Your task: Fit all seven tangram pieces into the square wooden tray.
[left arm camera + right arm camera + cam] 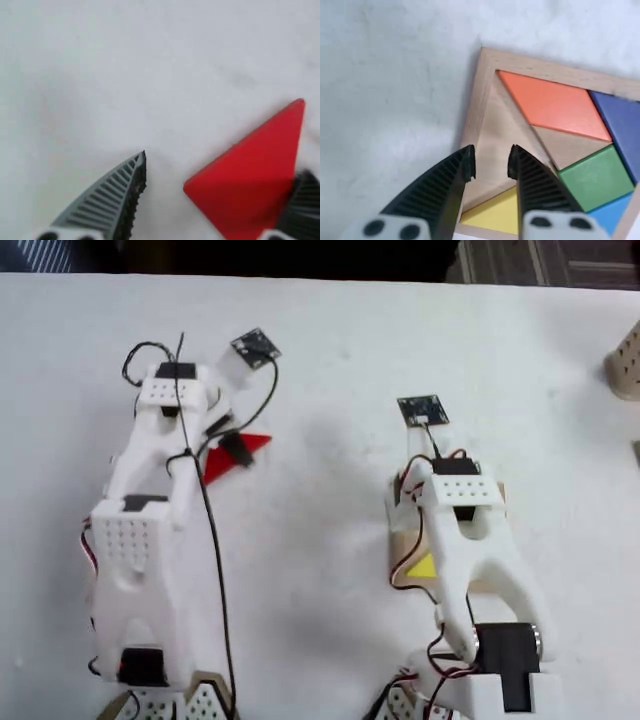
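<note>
On the near right of the white surface [330, 360], the square wooden tray [478, 100] lies under the right arm. The right claw [490, 162] hangs over it with its fingers only a narrow gap apart and nothing between them. It is above a bare triangular patch of the tray floor, just inside one corner of the rim.

Five pieces sit in the tray. The yellow piece [492, 216] is against the rim beside the bare patch, and in the high view it peeks out at the tray's near left. The orange piece [552, 107] lies along the rim on the other side of the patch. A dark blue piece [620, 127] touches the orange one. A green piece [597, 175] lies next to the dark blue one, and a light blue piece [615, 215] is beside the green. A smaller bare triangle shows between the orange and the green.

Farther off and to the left, well apart from the tray, the red triangle [250, 175] lies flat on the surface. The left claw [222, 167] is spread wide around it. The dark finger [300, 200] is at one edge of the triangle, the grey finger [122, 195] stands clear of it, and the claw grips nothing.
</note>
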